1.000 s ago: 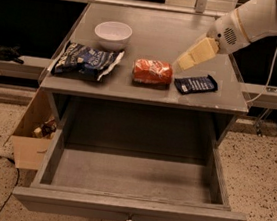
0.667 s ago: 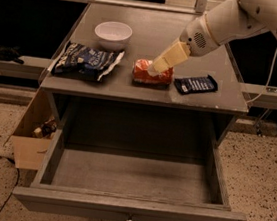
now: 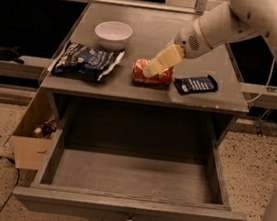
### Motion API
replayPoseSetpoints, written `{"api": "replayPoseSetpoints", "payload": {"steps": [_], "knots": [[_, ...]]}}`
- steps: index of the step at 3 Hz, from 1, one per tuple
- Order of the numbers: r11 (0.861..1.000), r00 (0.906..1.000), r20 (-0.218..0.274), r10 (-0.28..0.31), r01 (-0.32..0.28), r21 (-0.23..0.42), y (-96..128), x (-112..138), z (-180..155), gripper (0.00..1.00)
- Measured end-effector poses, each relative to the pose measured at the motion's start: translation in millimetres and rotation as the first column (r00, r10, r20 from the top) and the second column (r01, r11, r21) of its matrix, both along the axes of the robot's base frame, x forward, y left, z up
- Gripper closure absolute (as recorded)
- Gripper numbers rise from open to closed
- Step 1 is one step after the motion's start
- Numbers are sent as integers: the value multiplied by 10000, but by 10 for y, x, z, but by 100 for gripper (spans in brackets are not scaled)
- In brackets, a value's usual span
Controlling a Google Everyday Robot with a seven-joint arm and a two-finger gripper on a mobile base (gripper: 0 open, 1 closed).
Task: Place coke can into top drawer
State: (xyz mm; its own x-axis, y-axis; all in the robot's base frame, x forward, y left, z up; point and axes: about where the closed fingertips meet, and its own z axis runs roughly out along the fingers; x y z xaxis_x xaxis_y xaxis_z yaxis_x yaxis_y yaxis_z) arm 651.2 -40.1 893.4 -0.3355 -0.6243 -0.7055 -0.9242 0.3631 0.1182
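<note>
Tabletop front [image 3: 106, 87] — gripper [image 3: 149, 72] at coke can [image 3: 165, 77]

gripper [image 3: 150, 71] over coke can [image 3: 163, 78], hiding its middle; arm [image 3: 250, 20] cropped

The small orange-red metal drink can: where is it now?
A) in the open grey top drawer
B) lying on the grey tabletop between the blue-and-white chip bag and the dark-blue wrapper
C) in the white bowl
B: the small orange-red metal drink can lies sideways on the tabletop, gripper at it, not in the top drawer.
</note>
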Motion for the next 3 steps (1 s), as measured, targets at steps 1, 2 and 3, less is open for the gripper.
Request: {"api": "replayPoseSetpoints", "payload": {"steps": [1, 2, 3], "knots": [[9994, 9996, 122, 255, -258, 244, 189, 274, -325, 0], [9994, 9996, 121, 256, -259, 244, 190, 274, -326, 0], [9994, 9996, 121, 256, -259, 244, 190, 274, -326, 18]]}}
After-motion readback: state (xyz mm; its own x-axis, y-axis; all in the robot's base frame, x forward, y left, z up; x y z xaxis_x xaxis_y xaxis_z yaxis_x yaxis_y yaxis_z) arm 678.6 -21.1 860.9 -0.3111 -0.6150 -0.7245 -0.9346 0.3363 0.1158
